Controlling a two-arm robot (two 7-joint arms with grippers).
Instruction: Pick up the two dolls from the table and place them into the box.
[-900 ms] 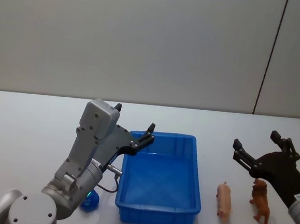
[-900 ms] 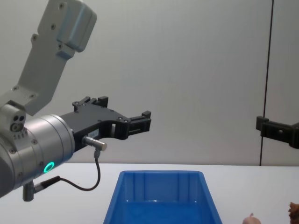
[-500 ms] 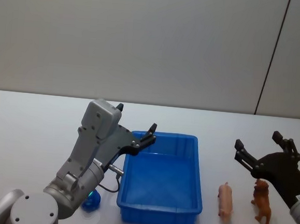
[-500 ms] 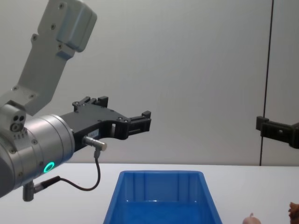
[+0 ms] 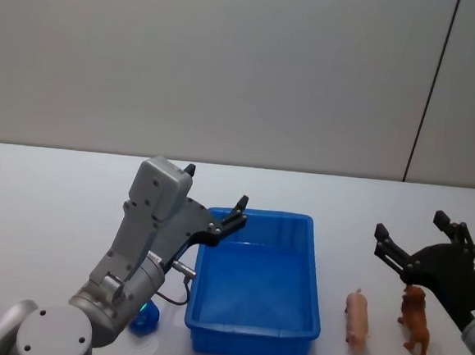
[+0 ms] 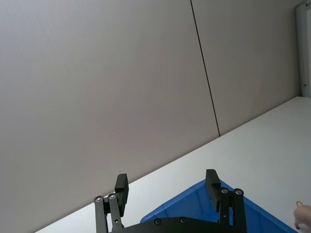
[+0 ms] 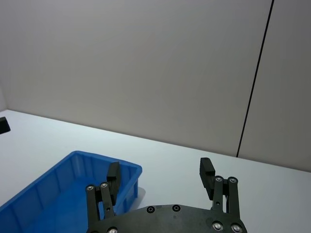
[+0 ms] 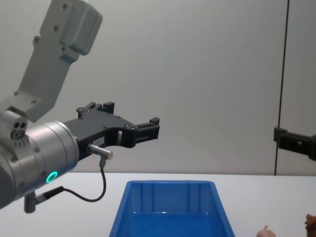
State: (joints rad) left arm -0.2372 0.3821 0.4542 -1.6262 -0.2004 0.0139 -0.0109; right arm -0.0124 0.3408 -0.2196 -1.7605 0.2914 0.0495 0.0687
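The blue box (image 5: 208,340) stands on the white table (image 5: 46,204) in the head view; its inside holds nothing I can see. Both dolls lie to its right: a pale pink doll (image 5: 356,319) and a brown legged doll (image 5: 414,325). My right gripper (image 5: 415,236) hovers open just above and behind the brown doll, touching neither. My left gripper (image 5: 215,197) hangs open over the box's far left corner, empty. The wrist views show each gripper's fingers spread, left gripper (image 6: 166,187) and right gripper (image 7: 160,173), with the box (image 7: 63,179) below.
A small blue object (image 5: 143,320) lies on the table by the box's front left corner, under my left arm. A grey wall rises behind the table. Bare tabletop lies left of the box and behind it.
My right gripper has shifted slightly right and down toward the brown doll. The left arm, the box and both dolls have stayed put.
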